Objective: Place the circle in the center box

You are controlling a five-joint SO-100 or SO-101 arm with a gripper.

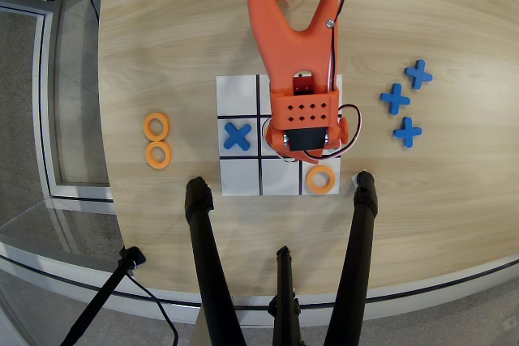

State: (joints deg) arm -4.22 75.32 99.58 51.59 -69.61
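My orange arm comes down from the top edge and hangs over the white 3x3 grid board. The gripper sits over the middle and middle-right squares, and the wrist body hides its fingers from above. The center box shows only as a thin strip at its left side. One orange ring lies flat in the bottom right square, just below the gripper. Two more orange rings lie on the table left of the board. I cannot see whether the gripper holds anything.
A blue X lies in the board's middle-left square. Three blue X pieces lie on the wooden table right of the board. Black stand legs rise from the near table edge by the board's lower corners.
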